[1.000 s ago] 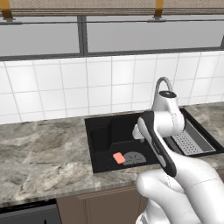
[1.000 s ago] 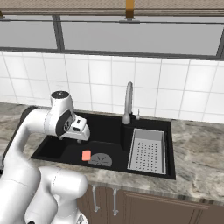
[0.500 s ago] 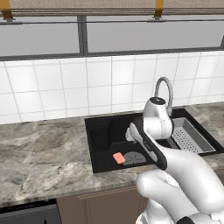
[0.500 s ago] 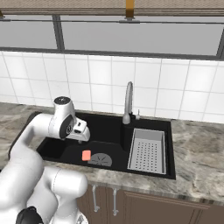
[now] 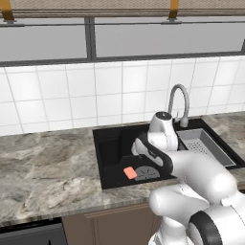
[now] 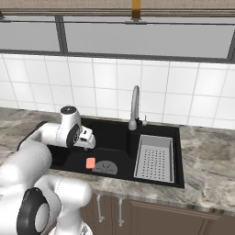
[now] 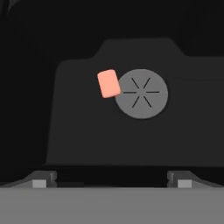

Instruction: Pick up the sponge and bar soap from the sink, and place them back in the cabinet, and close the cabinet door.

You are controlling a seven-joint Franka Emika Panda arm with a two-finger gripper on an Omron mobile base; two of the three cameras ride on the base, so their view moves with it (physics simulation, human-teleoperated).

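Note:
The salmon-pink bar soap lies flat on the floor of the black sink, touching the left edge of the round grey drain. In the right base view the bar soap sits below and slightly right of my hand. My gripper hangs open above the basin and points down at the floor. Its two fingertips stand wide apart with nothing between them. The bar soap lies well ahead of them, beside the drain. The sponge is out of view; the cabinet and the cabinet door are in view below the counter.
A curved chrome faucet rises behind the sink. A grey perforated rack fills the basin's right part. Grey marbled counter runs on both sides, with white wall tiles and a window behind.
My hand has swung left and dropped lower over the sink, toward the soap. The soap has not moved.

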